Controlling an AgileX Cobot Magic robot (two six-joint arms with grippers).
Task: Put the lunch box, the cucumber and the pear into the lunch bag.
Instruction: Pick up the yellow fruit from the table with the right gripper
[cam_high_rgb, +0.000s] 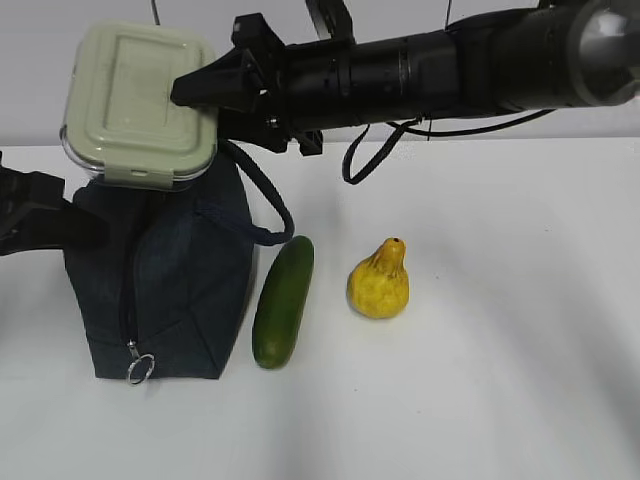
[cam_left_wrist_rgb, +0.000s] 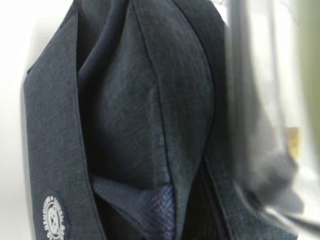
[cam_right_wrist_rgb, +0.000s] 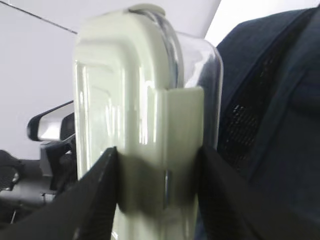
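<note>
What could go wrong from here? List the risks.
1. The right gripper pinches the lunch box by one edge only, held on edge above the lunch bag; it might pivot or slip.
2. The bag's fabric mouth looks narrow and soft, so the box may catch on it and tip the bag.
3. The cucumber lies right beside the bag; a shoved bag could roll it.

exterior view slanting down at table; left wrist view close on lunch bag, right wrist view close on lunch box

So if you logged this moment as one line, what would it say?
right tool: grips lunch box above lunch bag | left tool: shut, at bag | cucumber, pear: on table
</note>
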